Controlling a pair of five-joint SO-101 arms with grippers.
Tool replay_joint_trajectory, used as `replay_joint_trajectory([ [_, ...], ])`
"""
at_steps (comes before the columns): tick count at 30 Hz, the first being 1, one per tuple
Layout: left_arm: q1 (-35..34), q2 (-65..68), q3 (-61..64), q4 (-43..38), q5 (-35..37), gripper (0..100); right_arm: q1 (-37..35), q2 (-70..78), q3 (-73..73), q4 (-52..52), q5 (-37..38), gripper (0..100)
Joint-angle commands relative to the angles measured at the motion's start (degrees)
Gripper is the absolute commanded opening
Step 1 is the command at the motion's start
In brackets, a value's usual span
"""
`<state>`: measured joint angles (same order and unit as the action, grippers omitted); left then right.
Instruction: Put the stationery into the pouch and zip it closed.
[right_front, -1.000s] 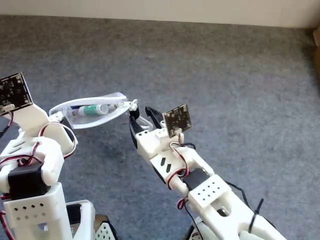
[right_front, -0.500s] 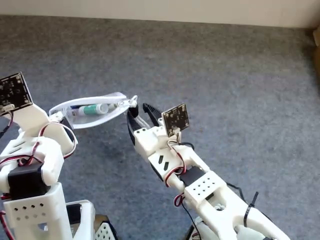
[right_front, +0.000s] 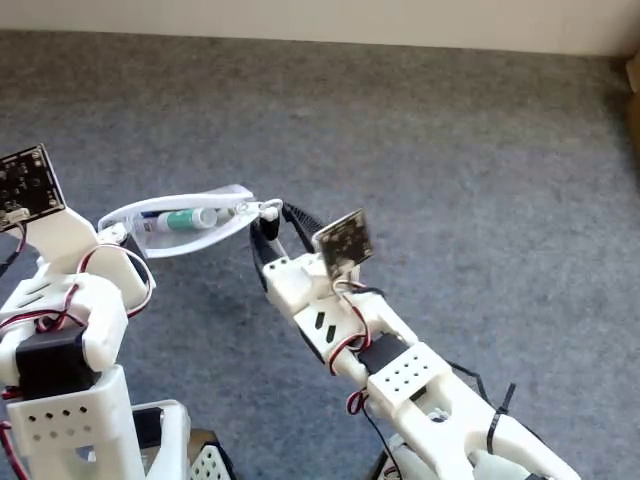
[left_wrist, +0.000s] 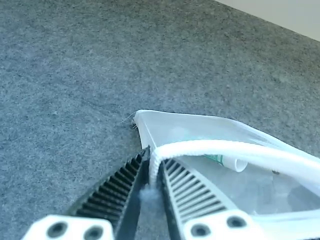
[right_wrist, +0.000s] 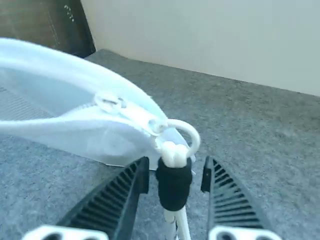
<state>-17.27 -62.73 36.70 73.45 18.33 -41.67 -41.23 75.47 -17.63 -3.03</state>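
Observation:
A clear pouch (right_front: 190, 228) hangs above the grey carpet, with a green-and-white tube (right_front: 186, 218) and a dark pen lying inside. My left gripper (right_front: 118, 236) holds its left end; in the left wrist view the gripper (left_wrist: 150, 167) is shut on the pouch's white zip rim (left_wrist: 220, 148), and the tube (left_wrist: 227, 161) shows through the wall. At the pouch's right end my right gripper (right_front: 275, 220) stands open. The zipper pull (right_wrist: 174, 180), a white ring with a black bead on a cord, hangs between its two fingers (right_wrist: 122, 192) without being pinched. The pouch (right_wrist: 70, 115) bulges beyond.
Grey carpet (right_front: 450, 150) covers the table on all sides. A pale wall runs along the far edge (right_front: 400, 20). Both arms' white bodies take up the near edge of the high view.
My right gripper has moved left toward the pouch's end, so the zipper pull now sits between its open fingers. The left arm and the pouch have stayed still.

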Motion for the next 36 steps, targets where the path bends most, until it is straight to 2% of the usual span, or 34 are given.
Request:
replay_joint_trajectory([
  [1,-0.84,-0.84,-0.22,-1.05,0.44,1,-1.19,0.04,-2.24,-1.8,2.29,16.6],
  [11,-0.84,-0.84,-0.22,-1.05,0.44,1,-0.92,-0.4,-2.42,-1.89,2.64,16.0],
  [17,-0.84,-0.84,-0.22,-1.05,0.44,1,-0.66,-0.48,-2.59,-1.89,2.64,0.2],
  [25,-0.84,-0.84,-0.22,-1.05,0.44,1,3.3,-0.57,-2.59,-1.36,2.46,0.5],
  [30,-0.57,-0.84,-0.22,-1.05,0.44,1,2.07,-0.57,-3.03,-1.19,2.64,0.5],
  [36,-0.48,-0.84,0.84,-1.67,0.44,1,2.07,-0.57,-10.95,15.69,2.55,0.5],
])
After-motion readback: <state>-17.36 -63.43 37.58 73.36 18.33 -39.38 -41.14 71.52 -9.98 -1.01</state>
